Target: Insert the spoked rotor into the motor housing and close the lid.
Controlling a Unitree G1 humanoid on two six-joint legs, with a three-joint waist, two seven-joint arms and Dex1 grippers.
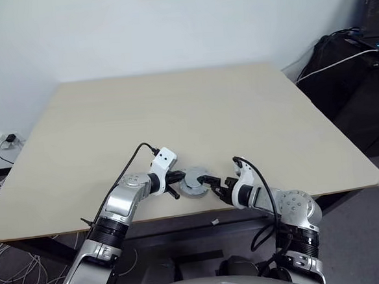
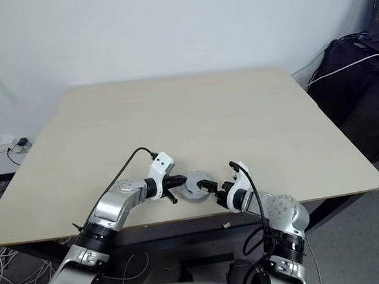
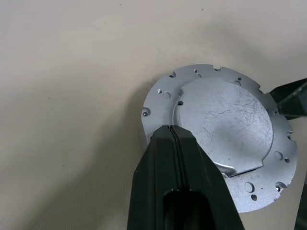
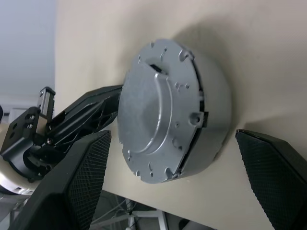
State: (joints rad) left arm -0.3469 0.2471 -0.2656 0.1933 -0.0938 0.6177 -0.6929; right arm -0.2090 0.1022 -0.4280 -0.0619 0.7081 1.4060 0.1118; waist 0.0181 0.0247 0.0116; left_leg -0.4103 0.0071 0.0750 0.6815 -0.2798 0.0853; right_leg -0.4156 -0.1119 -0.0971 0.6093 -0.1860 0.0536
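Note:
A round silver-grey assembly stands near the table's front edge, between my two grippers. Its top is the lid (image 3: 225, 129), smooth silver with small holes around the rim. The lid sits not fully closed on the motor housing (image 4: 213, 115), whose grey side wall shows below it. The spoked rotor is hidden. My left gripper (image 3: 171, 132) is shut, with nothing between its fingers and its tips over the lid's edge. My right gripper (image 4: 172, 139) is open, with one black finger on each side of the housing, clear of its wall. Both grippers also show in the head view, the left gripper (image 1: 178, 177) and the right gripper (image 1: 212, 182).
The beige table (image 1: 174, 104) stretches far beyond the assembly. The assembly sits close to the front edge (image 1: 181, 215). Dark bags and cables (image 1: 347, 72) stand off the table's right side. A power socket with a cable is on the wall at left.

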